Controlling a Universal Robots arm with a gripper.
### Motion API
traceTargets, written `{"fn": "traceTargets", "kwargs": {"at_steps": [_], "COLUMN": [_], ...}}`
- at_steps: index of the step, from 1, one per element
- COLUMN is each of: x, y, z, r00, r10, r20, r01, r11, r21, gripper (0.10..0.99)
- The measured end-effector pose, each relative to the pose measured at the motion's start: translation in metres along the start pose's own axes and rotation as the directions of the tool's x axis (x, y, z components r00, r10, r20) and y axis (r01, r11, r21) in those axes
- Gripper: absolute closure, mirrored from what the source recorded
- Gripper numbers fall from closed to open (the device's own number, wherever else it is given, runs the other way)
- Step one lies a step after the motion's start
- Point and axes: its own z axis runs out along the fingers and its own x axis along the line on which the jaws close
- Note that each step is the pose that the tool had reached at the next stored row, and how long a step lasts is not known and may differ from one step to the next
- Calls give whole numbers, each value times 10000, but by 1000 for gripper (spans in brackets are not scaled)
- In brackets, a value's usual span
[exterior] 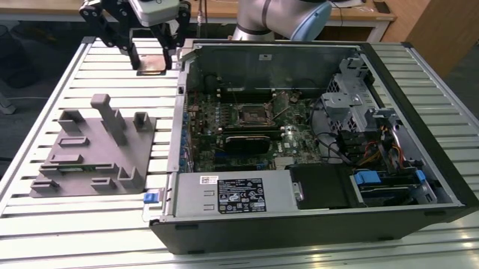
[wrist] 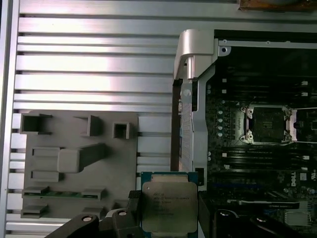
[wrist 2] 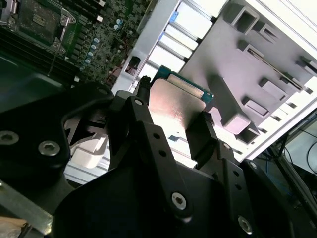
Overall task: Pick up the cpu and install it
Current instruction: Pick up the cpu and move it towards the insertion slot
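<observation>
The hand [exterior: 155, 61] pinches the cpu [wrist: 168, 204] by opposite edges above the counter [wrist: 99, 64]. So thin a hold could slip or tilt, damaging the open socket [wrist: 267, 121], well away from the hand.

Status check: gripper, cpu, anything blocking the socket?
Arm's gripper shut on cpu. Held over slatted table, beside open case, not yet over socket. Nothing on socket.

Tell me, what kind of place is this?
Probably a robotics lab or workshop: an open computer case lies on a slatted table, a grey parts holder beside it, and the gripper holds the cpu.
</observation>
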Motion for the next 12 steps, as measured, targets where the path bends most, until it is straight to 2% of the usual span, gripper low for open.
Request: {"fn": "traceTargets", "kwargs": {"at_steps": [12], "x": [-102], "y": [-1], "z": [-1], "r00": [10000], "r10": [0], "r20": [0], "r01": [0], "r11": [10000], "r21": [0], "gripper": [545]}}
